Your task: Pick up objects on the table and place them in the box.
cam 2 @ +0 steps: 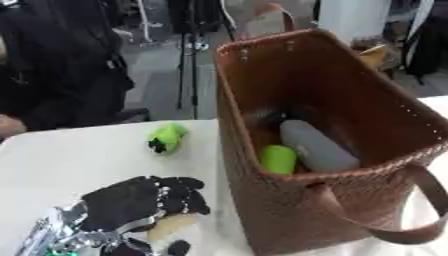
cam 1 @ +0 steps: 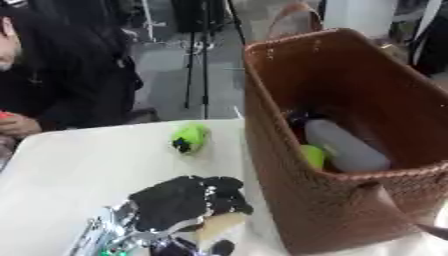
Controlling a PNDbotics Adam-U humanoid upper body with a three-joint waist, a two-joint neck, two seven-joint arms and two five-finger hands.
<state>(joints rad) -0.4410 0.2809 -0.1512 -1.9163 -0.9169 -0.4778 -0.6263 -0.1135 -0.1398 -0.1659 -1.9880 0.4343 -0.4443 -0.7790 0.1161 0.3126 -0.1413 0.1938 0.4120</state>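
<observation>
**Left robot hand low in frame, green toy waiting on the surface**

White surface (cam 1: 79, 165) across the lower left of the frame. Brown woven bag (cam 2: 289, 65), serving as the box, filling the right half, upright, with strap handles. Inside it, toward the bottom: a grey bottle-shaped thing (cam 2: 317, 146) and a green thing (cam 2: 278, 159), touching each other.

Left robot hand (cam 2: 131, 202) at the lower left, black fingers curled downward near a pale piece (cam 2: 171, 226) beneath them; whether clenched on it or merely over it, cannot tell. Right robot hand nowhere in either view.

Small green toy with a dark patch (cam 1: 189, 138) at mid-frame, left of the bag's near wall, well apart from the left robot hand.

Likely risks from here: a knock against the bag's tall near wall during a reach or lift, enough to shove or tip it; a fumbled pick on the small rounded toy, enough to send it rolling toward the far edge.
</observation>
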